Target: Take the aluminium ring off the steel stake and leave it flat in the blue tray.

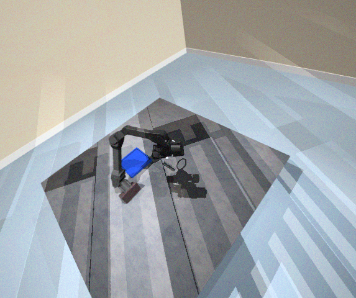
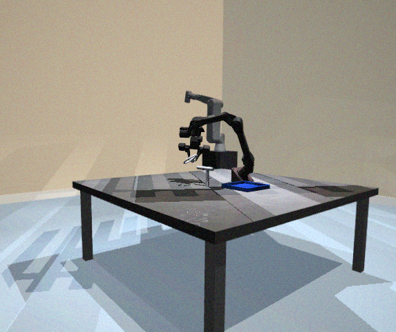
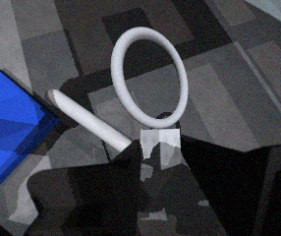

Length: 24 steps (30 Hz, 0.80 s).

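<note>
The aluminium ring point(image 2: 185, 162) point(image 3: 117, 74) is off the stake and hangs tilted in the air. My gripper point(image 2: 194, 155) point(image 3: 158, 142) is shut on the ring's tab, with the hoop sticking out past the fingertips. The steel stake stands upright on the table; its cross-bar point(image 2: 204, 167) point(image 3: 91, 120) is bare and lies just below and to one side of the ring. In the wrist view my left finger covers one end of the bar. The blue tray point(image 1: 135, 158) point(image 2: 246, 186) point(image 3: 8, 118) is empty, beyond the stake from the ring.
My arm arches over from its base point(image 1: 129, 192) beside the tray. The stake stands between the held ring and the tray. Dark shadows of the arm and ring fall on the table point(image 1: 139, 231) point(image 2: 198, 210). A grey robot arm point(image 2: 213, 121) stands behind the table.
</note>
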### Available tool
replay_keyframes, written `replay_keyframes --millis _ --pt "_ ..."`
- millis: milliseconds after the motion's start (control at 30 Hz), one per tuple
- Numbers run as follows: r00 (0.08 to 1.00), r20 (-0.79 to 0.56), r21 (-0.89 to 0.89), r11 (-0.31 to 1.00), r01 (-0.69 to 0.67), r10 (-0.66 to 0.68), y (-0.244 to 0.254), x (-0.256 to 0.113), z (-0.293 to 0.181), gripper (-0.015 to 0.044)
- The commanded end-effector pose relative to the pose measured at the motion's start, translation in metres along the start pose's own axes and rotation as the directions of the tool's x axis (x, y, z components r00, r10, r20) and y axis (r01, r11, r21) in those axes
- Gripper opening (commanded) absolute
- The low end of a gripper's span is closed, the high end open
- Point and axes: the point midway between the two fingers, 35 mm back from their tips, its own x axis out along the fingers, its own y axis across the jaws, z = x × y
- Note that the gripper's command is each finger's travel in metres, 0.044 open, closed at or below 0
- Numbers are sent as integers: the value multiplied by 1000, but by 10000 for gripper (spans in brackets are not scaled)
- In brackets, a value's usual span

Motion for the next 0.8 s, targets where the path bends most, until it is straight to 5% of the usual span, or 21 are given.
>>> replay_keyframes --millis 0,767 --pt "999 24 -94 995 26 -24 6 -6 5 0" --pt "989 110 -548 824 147 -104 42 -17 12 0"
